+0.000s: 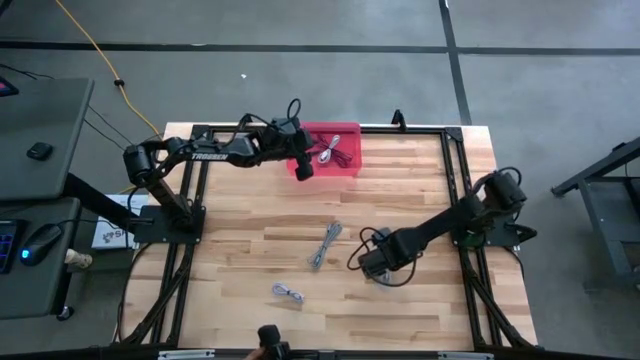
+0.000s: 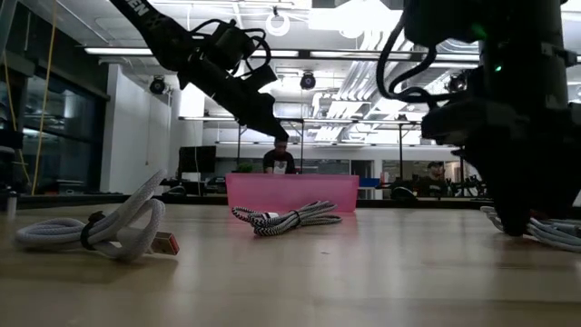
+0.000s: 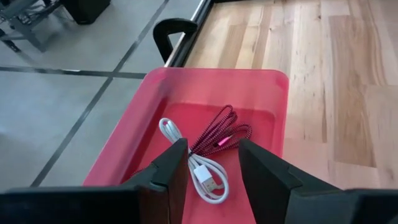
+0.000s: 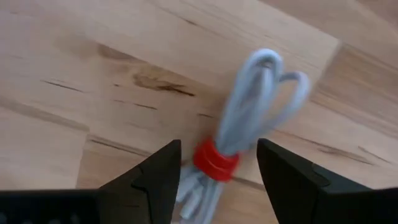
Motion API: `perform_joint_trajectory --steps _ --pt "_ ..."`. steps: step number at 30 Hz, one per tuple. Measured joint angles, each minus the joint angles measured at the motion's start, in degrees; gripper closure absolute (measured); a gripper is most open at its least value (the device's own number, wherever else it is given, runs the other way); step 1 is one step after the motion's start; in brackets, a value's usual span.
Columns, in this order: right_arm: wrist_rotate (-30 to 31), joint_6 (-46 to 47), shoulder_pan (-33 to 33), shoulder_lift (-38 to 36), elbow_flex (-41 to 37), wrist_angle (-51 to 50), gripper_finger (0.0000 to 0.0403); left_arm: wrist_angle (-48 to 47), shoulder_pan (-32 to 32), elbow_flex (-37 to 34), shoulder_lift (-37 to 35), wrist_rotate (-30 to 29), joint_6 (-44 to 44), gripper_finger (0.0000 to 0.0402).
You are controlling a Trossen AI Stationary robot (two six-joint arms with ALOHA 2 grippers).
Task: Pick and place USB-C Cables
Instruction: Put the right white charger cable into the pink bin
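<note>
A pink bin stands at the table's far edge and holds a white cable and a dark red cable. My left gripper is open and empty above the bin's near left part. My right gripper is open, low over the table right of centre. Its fingers stand on either side of a grey cable bundle at its red tie. The bundle lies flat on the wood. A braided grey cable and another grey bundle lie on the table.
Black frame rails run along the table's left, right and far sides. A yellow cord lies on the floor beyond the far left. In the low view, people show in the room behind the bin.
</note>
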Motion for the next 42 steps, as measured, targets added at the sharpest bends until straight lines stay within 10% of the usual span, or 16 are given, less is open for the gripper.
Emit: perform_joint_trajectory --steps 13,30,42 --pt "3.57 -6.32 -0.59 0.0 -0.02 0.56 0.038 -4.71 -0.54 -0.04 -1.19 -1.64 0.02 0.0277" --pt "17.74 -35.65 -17.41 -13.8 -0.02 0.72 0.0377 -25.27 -0.65 -0.04 -14.11 -7.26 -3.5 0.0277" --pt "15.57 -69.77 -36.95 -19.42 -0.02 32.52 0.0377 -36.03 -4.81 -0.04 -15.17 -7.26 -7.47 0.0277"
